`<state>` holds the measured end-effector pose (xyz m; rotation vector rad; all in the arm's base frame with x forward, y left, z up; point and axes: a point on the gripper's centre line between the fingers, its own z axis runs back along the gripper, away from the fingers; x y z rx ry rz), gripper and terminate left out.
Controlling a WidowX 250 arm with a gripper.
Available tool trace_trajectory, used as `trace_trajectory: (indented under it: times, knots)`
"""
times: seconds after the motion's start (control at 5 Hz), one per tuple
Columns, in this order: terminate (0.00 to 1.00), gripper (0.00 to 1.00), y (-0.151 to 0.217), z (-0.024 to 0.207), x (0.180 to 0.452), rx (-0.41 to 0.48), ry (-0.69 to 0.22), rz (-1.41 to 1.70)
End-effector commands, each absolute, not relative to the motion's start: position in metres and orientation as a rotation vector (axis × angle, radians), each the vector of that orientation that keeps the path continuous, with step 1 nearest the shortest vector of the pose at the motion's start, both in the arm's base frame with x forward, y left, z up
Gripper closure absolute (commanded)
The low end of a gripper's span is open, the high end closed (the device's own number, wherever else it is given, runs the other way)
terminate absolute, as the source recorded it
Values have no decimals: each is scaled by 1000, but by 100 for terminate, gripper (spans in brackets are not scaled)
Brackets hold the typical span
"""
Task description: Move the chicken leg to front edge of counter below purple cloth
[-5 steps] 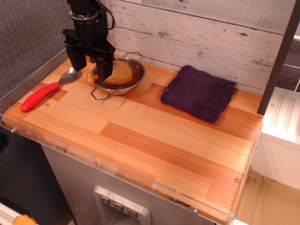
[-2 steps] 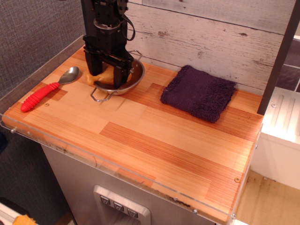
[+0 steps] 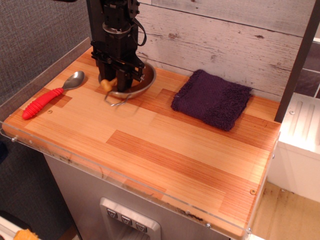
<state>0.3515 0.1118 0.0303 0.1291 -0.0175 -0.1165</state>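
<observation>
Where steel bowl point(image 3: 134, 85) stands at far left of counter point(image 3: 165, 150): chicken leg point(image 3: 107, 84), tan-golden, mostly hidden, only knobbed bone end visible past bowl's left rim. Black gripper point(image 3: 119, 81) down inside bowl, clenched on chicken leg. Purple cloth point(image 3: 211, 98) far right. Red-handled spoon point(image 3: 50, 95) left of bowl.

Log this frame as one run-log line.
phase: grasping | gripper: down in steel bowl, around chicken leg | purple cloth: right of bowl | counter: front edge bare
</observation>
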Motion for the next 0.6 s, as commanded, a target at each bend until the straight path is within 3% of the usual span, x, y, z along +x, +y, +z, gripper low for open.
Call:
trace_trajectory:
  times: [0.0,0.2,0.4]
  knots:
    - [0,100,113,52,355,156,-65,-121]
    - [0,100,116,72,350,173,-112,-94]
    - [0,100,107,102,332,244,-167,-55]
